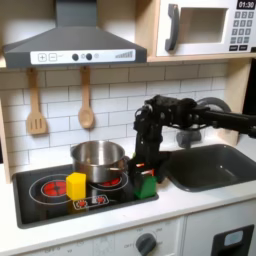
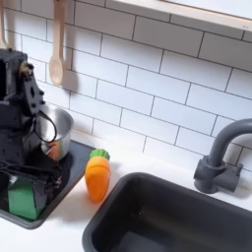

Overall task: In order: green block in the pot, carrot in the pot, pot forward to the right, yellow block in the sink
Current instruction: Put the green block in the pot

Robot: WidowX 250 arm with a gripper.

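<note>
Gripper [image 1: 146, 176] stood over green block [image 1: 146, 186], jaws either side; not gripped. First exterior view showed yellow block [image 1: 76, 185]; second exterior view showed carrot [image 2: 96, 175] beside sink [image 2: 148, 221].

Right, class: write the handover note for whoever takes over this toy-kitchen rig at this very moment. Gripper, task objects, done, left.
Gripper: lowered over the green block at the stovetop's front corner nearest the sink, as the first exterior view shows; the jaws are open, not shut on it.
Pot: on the stovetop, looks empty.
Yellow block: on the stovetop in front of the pot.
Carrot: lying on the counter between stovetop and sink, in the second exterior view.
Done: nothing yet.
Left: green block into pot, carrot into pot, drag pot, yellow block into sink.
</note>
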